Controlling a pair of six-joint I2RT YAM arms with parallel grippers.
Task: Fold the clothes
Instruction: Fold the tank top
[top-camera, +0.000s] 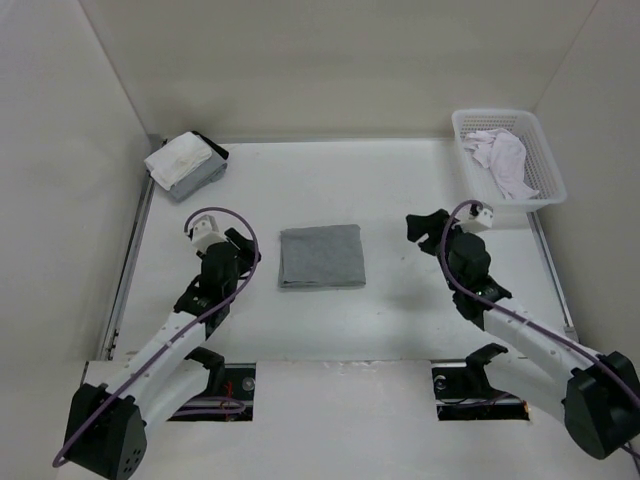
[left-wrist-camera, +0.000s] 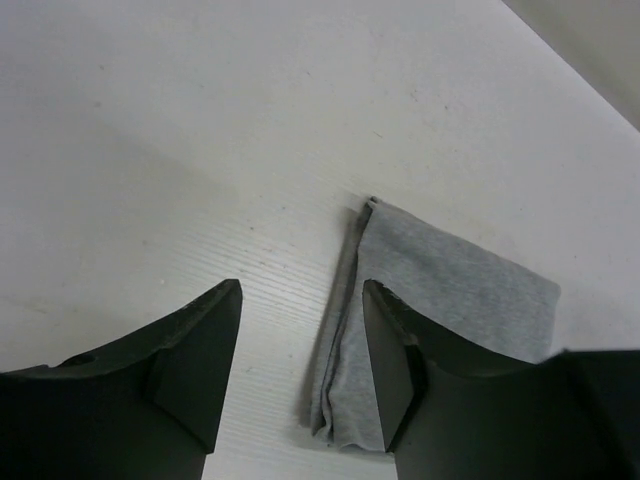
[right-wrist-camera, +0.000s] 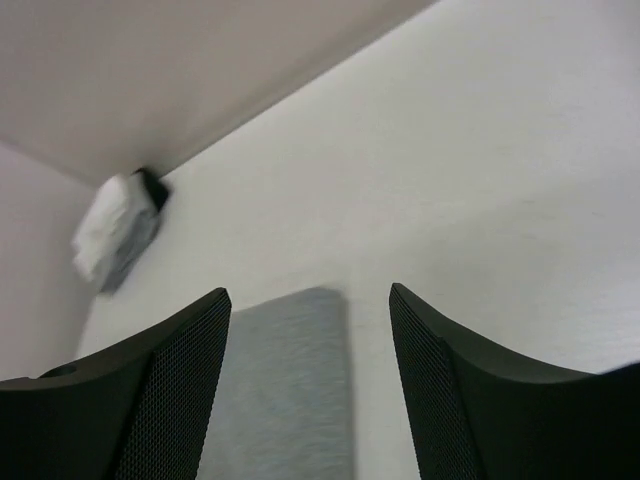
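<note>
The clothes (top-camera: 320, 257), a plain grey T-shirt, lie folded into a flat, nearly square stack at the middle of the white table (top-camera: 400, 180). My left gripper (top-camera: 247, 252) hovers just left of the stack, open and holding nothing. In the left wrist view the clothes (left-wrist-camera: 450, 290) show their layered edge between and beyond the spread fingers (left-wrist-camera: 200, 350) of the left gripper (left-wrist-camera: 300, 330). My right gripper (top-camera: 424, 228) is off to the right of the stack, apart from it and wide open. From the right wrist, the clothes (right-wrist-camera: 285, 390) lie ahead of the empty right gripper (right-wrist-camera: 310, 340).
A white mesh basket (top-camera: 495, 113) at the back right holds a white garment (top-camera: 505, 160). A small pile of folded grey and black clothes with a white cloth (top-camera: 175, 155) on top lies at the back left, and the white cloth (right-wrist-camera: 110, 235) shows again from the right wrist. White walls enclose the table.
</note>
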